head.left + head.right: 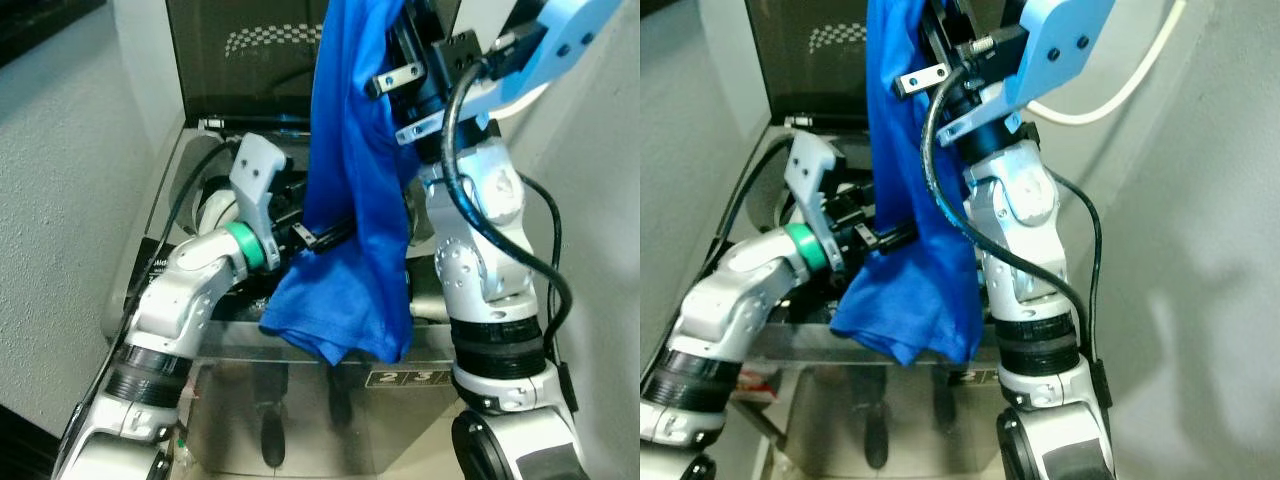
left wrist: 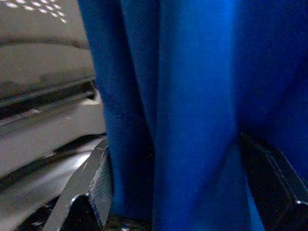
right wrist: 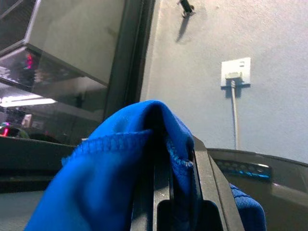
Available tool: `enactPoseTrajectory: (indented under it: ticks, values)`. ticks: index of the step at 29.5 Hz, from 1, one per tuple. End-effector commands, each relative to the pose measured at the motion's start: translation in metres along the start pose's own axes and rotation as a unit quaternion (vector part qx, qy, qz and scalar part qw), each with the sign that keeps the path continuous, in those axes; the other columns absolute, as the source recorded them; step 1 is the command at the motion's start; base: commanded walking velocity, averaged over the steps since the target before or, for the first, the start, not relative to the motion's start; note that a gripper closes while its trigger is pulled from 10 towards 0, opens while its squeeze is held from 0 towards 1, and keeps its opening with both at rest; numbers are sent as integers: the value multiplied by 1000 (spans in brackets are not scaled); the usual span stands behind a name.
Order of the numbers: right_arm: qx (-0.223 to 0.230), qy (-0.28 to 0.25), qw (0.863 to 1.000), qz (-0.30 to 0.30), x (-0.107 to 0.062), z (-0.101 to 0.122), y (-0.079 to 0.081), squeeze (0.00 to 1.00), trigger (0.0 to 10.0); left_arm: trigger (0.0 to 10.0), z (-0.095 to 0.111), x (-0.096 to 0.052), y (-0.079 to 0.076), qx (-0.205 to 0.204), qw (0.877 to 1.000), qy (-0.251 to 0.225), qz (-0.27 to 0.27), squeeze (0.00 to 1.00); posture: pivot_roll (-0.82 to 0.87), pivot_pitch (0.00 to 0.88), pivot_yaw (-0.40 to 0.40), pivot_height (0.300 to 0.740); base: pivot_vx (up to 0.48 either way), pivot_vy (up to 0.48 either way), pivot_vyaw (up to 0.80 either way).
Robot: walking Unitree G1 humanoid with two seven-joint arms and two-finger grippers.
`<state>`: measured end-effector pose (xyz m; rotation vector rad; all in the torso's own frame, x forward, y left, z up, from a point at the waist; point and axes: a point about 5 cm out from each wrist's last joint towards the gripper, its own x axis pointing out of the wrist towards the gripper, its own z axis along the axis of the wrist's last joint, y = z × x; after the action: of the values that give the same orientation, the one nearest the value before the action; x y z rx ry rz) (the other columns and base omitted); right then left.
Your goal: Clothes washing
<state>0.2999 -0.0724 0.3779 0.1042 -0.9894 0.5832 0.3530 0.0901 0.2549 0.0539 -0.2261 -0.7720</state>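
Shirt (image 1: 350,190), blue smooth knit with stitched hem, hangs in long soft folds over the open washer (image 1: 190,150). Right pincer (image 3: 166,159) up high, clamped on the bunched top edge. Left pincer (image 2: 178,192) lower, black ribbed fingers (image 2: 98,187) apart with fabric draped between them.

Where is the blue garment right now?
In the head views the blue garment hangs over the open top-load washer, pinched at its top by the raised right gripper, with the left gripper around its middle.
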Motion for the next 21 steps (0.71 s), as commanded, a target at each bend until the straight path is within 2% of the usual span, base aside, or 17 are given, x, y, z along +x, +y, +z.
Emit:
enactPoseTrajectory:
  ticks: [1, 3, 4, 5, 6, 7, 8, 9, 10, 11, 13, 14, 15, 16, 18, 19, 21]
  values:
    - [8, -4, 1000, 9, -2, 3, 0, 0, 10000, 10000, 0, 2, 17, 21, 997, 6, 71, 0, 62, 0, 52, 740, 0, 0, 0]
    - [6, 57, 998, 12, -18, -17, -6, 0, 10000, 10000, 10, -3, 59, 51, 973, 4, 224, 0, 64, 0, 52, 740, 0, 0, 0]
    - [6, 57, 998, 12, -18, -17, -6, 0, 10000, 10000, 10, -3, 59, 51, 973, 4, 224, 0, 64, 0, 52, 740, 0, 0, 0]
    - [-3, 89, 996, 15, -27, -30, -9, 0, 10000, 10000, 17, -10, 77, 63, 957, 2, 282, 0, 63, 0, 52, 740, 0, 0, 0]
    - [-3, 89, 996, 15, -27, -30, -9, 0, 10000, 10000, 17, -10, 77, 63, 957, 2, 282, 0, 63, 0, 52, 740, 0, 0, 0]
    - [-26, 147, 989, 12, -40, -55, -11, 0, 10000, 10000, 26, -21, 96, 81, 937, -7, 338, 0, 64, 0, 52, 740, 0, 0, 0]
    - [-26, 147, 989, 12, -40, -55, -11, 0, 10000, 10000, 26, -21, 96, 81, 937, -7, 338, 0, 64, 0, 52, 740, 0, 0, 0]
    - [-54, 212, 976, 8, -54, -82, -11, 0, 10000, 10000, 36, -32, 110, 97, 922, -18, 375, 0, 66, 0, 52, 740, 0, 0, 0]
    - [-54, 212, 976, 8, -54, -82, -11, 0, 10000, 10000, 36, -32, 110, 97, 922, -18, 375, 0, 66, 0, 52, 740, 0, 0, 0]
    - [-90, 266, 960, 8, -65, -106, -8, 0, 10000, 10000, 42, -40, 118, 100, 916, -29, 386, 0, 71, 0, 51, 740, 0, 0, 0]
    - [-90, 266, 960, 8, -65, -106, -8, 0, 10000, 10000, 42, -40, 118, 100, 916, -29, 386, 0, 71, 0, 51, 740, 0, 0, 0]
    - [-113, 306, 945, 4, -72, -124, -4, 0, 10000, 10000, 44, -43, 118, 101, 921, -30, 376, 0, 80, 0, 49, 740, 0, 0, 0]
    - [-134, 331, 934, 1, -72, -136, 1, 0, 10000, 10000, 39, -41, 107, 95, 940, -24, 326, 0, 86, 0, 45, 740, 0, 0, 0]
    - [-134, 331, 934, 1, -72, -136, 1, 0, 10000, 10000, 39, -41, 107, 95, 940, -24, 326, 0, 86, 0, 45, 740, 0, 0, 0]
    - [-169, 360, 917, -12, -66, -146, 9, 0, 10000, 10000, 22, -38, 68, 96, 976, 1, 197, 0, 102, 0, 37, 740, 0, 0, 0]
    - [-169, 360, 917, -12, -66, -146, 9, 0, 10000, 10000, 22, -38, 68, 96, 976, 1, 197, 0, 102, 0, 37, 740, 0, 0, 0]
    - [-174, 362, 916, -14, -64, -147, 11, 0, 10000, 10000, 16, -38, 52, 97, 983, 8, 154, 0, 107, 0, 33, 740, 0, 0, 0]
